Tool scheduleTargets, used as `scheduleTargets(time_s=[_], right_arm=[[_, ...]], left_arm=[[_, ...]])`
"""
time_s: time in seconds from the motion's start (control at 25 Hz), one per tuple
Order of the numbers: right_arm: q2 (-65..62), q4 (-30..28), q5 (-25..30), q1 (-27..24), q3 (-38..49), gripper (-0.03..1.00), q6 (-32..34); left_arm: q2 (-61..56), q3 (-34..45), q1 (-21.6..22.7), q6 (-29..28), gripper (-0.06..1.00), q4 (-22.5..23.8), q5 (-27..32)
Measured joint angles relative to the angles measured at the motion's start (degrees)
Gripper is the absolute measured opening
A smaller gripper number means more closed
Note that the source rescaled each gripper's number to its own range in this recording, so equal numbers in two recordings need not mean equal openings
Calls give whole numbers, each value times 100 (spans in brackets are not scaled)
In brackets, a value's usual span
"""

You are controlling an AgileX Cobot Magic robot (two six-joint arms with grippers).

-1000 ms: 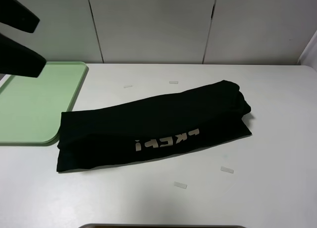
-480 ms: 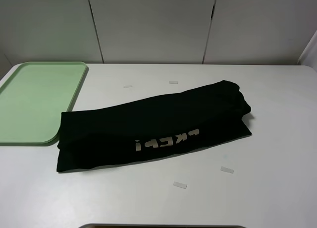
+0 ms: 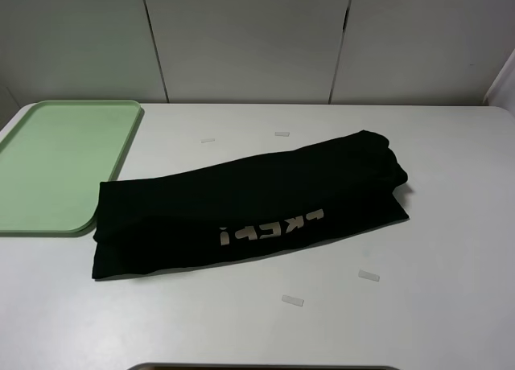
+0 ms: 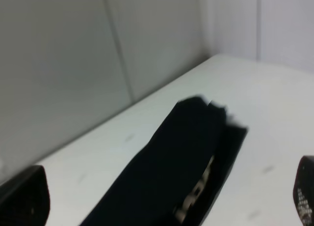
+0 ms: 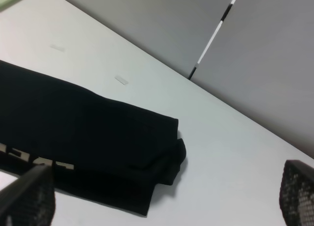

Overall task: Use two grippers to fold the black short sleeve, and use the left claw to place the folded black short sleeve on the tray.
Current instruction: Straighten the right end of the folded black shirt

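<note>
A: Table (image 3: 451, 225): black shirt (image 3: 241, 201), folded to long band, off tray (image 3: 48, 169), one end just beside its rim.
B: Left claw (image 4: 164, 196), right claw (image 5: 164, 194): spread wide, empty. Mid-fold, probably. Next: pinch the ends, fold crosswise, then lift onto tray.

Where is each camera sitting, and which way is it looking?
High view: sits up high, looks down on the white table, the black shirt and the green tray; no robot part shows.
Left wrist view: high over the table, looks along the shirt toward the grey wall; the left tool shows open, its two dark tips wide apart.
Right wrist view: high, looks across the shirt's bunched end to the wall; the right tool shows open.
Shared: all three see the shirt's pale letters.
</note>
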Motion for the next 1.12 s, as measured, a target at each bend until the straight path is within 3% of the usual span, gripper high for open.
scheduleTargets(time_s=[0.12, 0.24, 0.6, 1.12], right_arm=[[0, -83, 5, 0, 0, 100, 0], [0, -95, 5, 0, 0, 100, 0], [0, -110, -16, 0, 434, 100, 0], [0, 81, -276, 0, 1495, 100, 149]], left_arm=[[-372, 326, 0, -339, 100, 772, 415], [-422, 605, 0, -570, 100, 1185, 717], [-439, 1535, 0, -834, 100, 1279, 651], [-439, 1637, 0, -951, 100, 1344, 858]])
